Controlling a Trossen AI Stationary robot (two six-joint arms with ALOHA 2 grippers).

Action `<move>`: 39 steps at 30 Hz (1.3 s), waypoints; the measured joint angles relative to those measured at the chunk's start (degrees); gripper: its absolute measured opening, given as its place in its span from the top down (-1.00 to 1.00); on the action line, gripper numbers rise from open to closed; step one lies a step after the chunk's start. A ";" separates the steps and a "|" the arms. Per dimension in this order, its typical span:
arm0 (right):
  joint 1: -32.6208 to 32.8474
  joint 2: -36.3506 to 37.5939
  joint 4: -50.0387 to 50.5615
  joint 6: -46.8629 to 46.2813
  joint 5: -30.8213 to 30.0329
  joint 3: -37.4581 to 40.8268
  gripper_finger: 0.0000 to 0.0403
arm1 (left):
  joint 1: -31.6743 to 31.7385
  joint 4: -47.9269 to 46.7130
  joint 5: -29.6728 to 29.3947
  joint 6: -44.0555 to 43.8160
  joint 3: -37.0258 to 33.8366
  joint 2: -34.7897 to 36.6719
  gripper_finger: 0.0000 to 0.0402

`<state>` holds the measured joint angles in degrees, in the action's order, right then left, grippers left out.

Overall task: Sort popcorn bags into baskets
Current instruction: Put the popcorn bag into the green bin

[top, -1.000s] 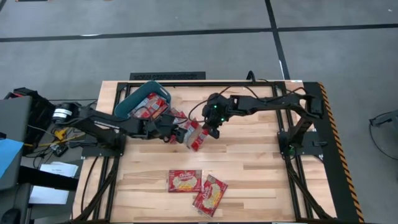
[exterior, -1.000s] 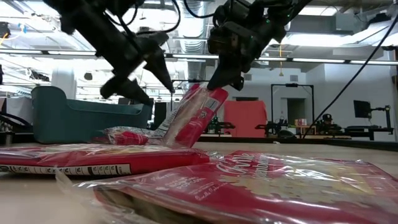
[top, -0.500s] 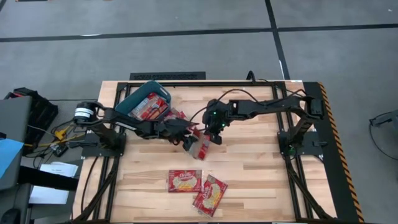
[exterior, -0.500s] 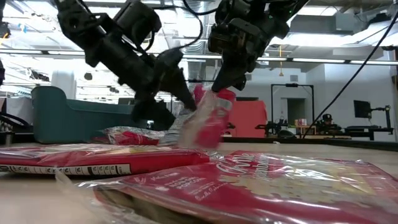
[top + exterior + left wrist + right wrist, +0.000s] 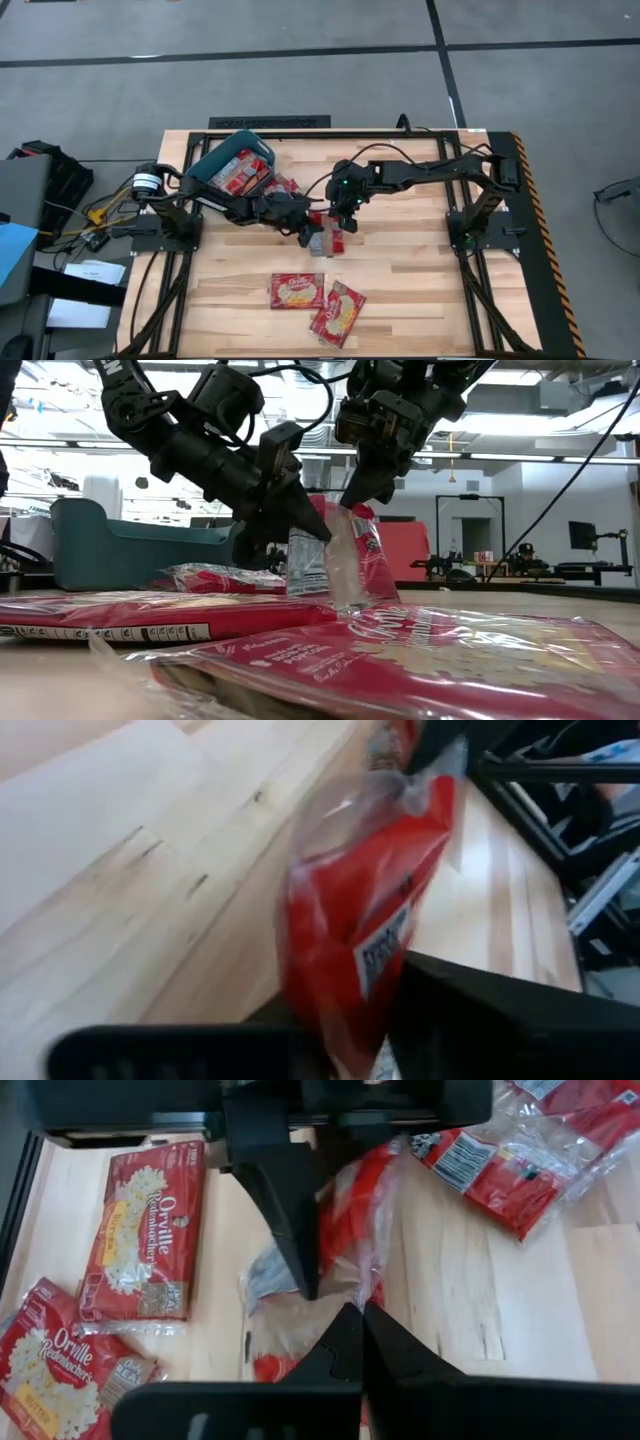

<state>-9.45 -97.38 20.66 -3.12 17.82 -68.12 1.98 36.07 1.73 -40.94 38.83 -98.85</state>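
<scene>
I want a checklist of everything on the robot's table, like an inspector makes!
Surface: wooden table.
Job's things: teal bin upright, popcorn bags inside; two popcorn bags flat at the near edge; one held bag upright mid-table.
Clutter: nothing seen.
Grippers: left gripper and right gripper both shut on the held bag.
Cables: black cables along the right arm; more left of the table.
Surroundings: grey floor, dark lines.

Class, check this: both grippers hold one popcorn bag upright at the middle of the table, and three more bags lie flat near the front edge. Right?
Not quite. The high view shows two bags lying flat near the front edge, not three. The rest stands: the left gripper and right gripper both hold the upright bag.
</scene>
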 joint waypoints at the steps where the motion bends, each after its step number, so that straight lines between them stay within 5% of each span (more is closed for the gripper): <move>1: -0.35 0.00 0.12 0.01 0.13 0.00 0.92 | 0.00 0.49 0.68 -0.24 0.00 0.00 0.89; 6: -2.49 0.00 0.13 0.84 2.74 0.00 0.80 | 0.05 1.58 1.02 -4.89 0.00 0.16 0.93; 13: -8.81 4.57 3.59 2.70 16.23 -0.12 0.73 | -0.04 0.51 1.63 -12.51 0.39 2.18 0.97; 20: -16.83 11.93 9.88 6.86 16.49 -0.11 0.73 | 0.00 -2.69 5.99 -18.78 5.57 7.57 0.99; 23: -19.92 14.62 11.23 8.11 16.31 -0.13 0.73 | 0.24 -16.93 9.35 -17.45 11.90 12.03 0.99; 30: -25.77 19.06 13.79 11.06 16.34 -0.03 0.73 | 4.78 -72.25 7.26 -1.92 35.08 17.38 0.99; 39: -27.91 19.34 14.88 14.49 16.56 -0.07 0.72 | 19.40 -103.70 8.23 14.41 49.00 17.37 1.00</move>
<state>-37.36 -78.04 35.54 11.37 34.38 -68.18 21.38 -67.62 9.96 -26.54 87.83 -81.48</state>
